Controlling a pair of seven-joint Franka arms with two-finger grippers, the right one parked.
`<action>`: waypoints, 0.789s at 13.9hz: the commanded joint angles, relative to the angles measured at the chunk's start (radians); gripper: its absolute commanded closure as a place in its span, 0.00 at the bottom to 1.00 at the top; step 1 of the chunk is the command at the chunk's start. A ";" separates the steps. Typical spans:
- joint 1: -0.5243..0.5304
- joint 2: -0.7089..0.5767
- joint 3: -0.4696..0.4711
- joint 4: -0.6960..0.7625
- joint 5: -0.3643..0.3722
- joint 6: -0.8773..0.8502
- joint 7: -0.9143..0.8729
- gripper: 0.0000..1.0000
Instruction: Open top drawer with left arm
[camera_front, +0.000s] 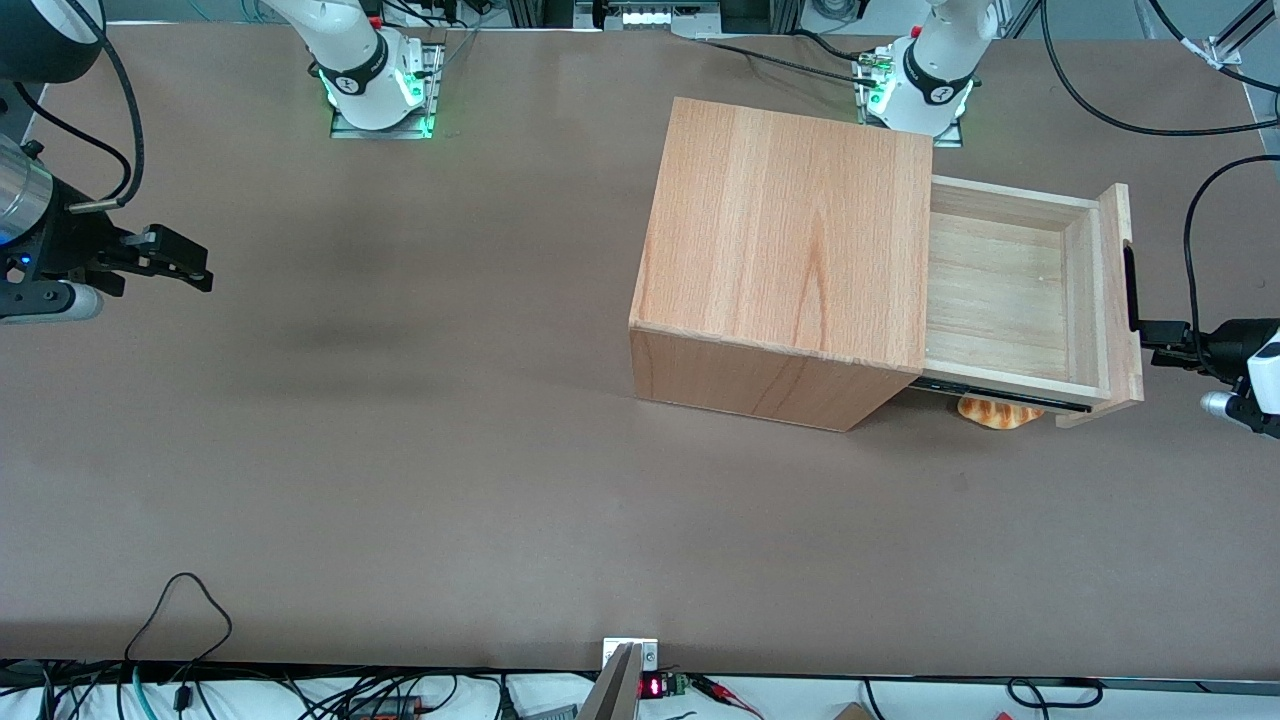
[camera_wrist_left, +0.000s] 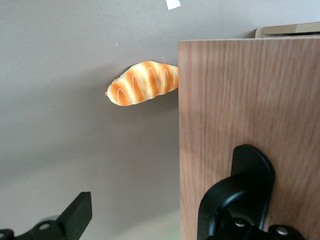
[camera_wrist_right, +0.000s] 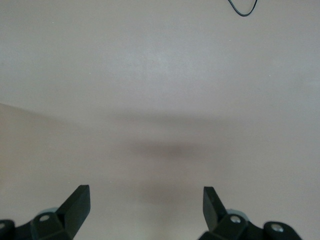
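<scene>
Nearest the front camera, bare brown table (camera_front: 400, 500) stretched to its edge. Farther up, toward my working arm's end, stood the wooden cabinet casing (camera_front: 785, 250), and the top drawer (camera_front: 1010, 290) was pulled well out of it, its pale plank floor showing nothing inside.

My gripper (camera_front: 1150, 335) sat at the drawer's front panel (camera_wrist_left: 240, 110), level with the black bar handle (camera_front: 1129, 288). My fingers were spread apart: one finger (camera_wrist_left: 250, 170) lay against the face of the panel by the handle, and the other finger (camera_wrist_left: 80, 212) hung over open table, off the panel's edge. They were not clamped on anything. My left arm (camera_front: 1240, 365) reached in from the table's end.

Under the drawer lay a bread roll (camera_wrist_left: 142, 83), orange with pale stripes, resting on the table and partly tucked beneath the drawer's edge nearer the front camera. Nothing stood between my fingers and the panel.
</scene>
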 joint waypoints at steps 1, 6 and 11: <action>0.009 0.033 0.005 0.046 0.022 0.019 0.029 0.00; 0.030 0.039 0.008 0.080 0.016 0.008 0.032 0.00; 0.030 0.030 0.003 0.087 0.008 -0.055 0.026 0.00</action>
